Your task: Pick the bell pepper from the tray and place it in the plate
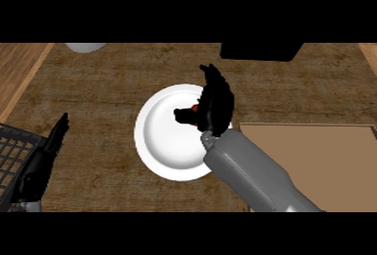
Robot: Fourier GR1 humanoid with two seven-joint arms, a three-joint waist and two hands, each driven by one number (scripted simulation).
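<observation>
The right hand (pixel 214 102) hangs over the white plate (pixel 163 145), its fingers and thumb curled round the bell pepper (pixel 196 106). Only a sliver of red shows between them, so how the pepper sits in the grasp cannot be told. The pepper is thus above the plate's right half, clear of the brown tray (pixel 309 144) just beside the plate. Whether it touches the plate surface is not readable from this steep angle. The main risk, as I judge it, is in the release. If the hand opens while the pepper is high or close to the right rim, the round fruit may roll off onto the worktop (pixel 110 84) or back towards the tray. A finger catching the pepper on withdrawal could also drag it out, and the forearm could nudge the rim. The left hand (pixel 43 152) rests with straight fingers at the lower left by a black wire rack (pixel 9 149), out of the way.
</observation>
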